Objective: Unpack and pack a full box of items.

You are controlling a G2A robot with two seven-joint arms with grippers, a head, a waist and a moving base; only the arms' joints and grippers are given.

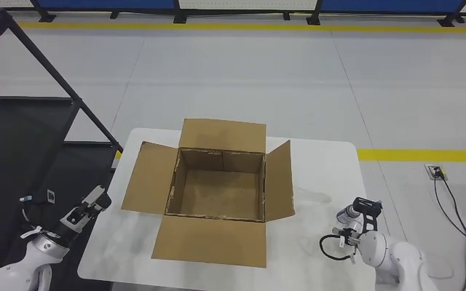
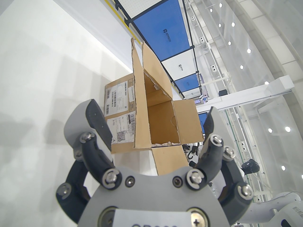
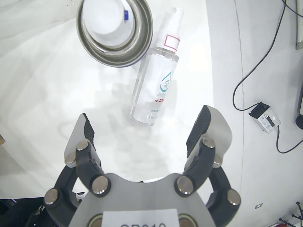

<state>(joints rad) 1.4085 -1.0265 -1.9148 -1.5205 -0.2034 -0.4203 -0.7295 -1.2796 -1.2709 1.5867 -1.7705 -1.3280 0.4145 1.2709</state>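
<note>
The box [image 1: 218, 193] is sitting open, apparently empty, on the bench [image 1: 320, 171], so packing is likely starting; the right gripper [image 3: 145, 119], fingers spread, is hovering above the lying spray bottle [image 3: 153, 81] and needs lowering to pinch it; the left gripper [image 2: 153, 116] is idling, fingers spread too

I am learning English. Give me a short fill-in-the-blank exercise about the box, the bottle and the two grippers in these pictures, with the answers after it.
1. No items are in the cardboard box: it is ____.
2. The clear spray bottle lies on its ____ beside the metal can.
3. The right gripper, near the bottle, is not shut but ____.
4. The left gripper holds ____.

Answers: empty; side; open; nothing
</note>
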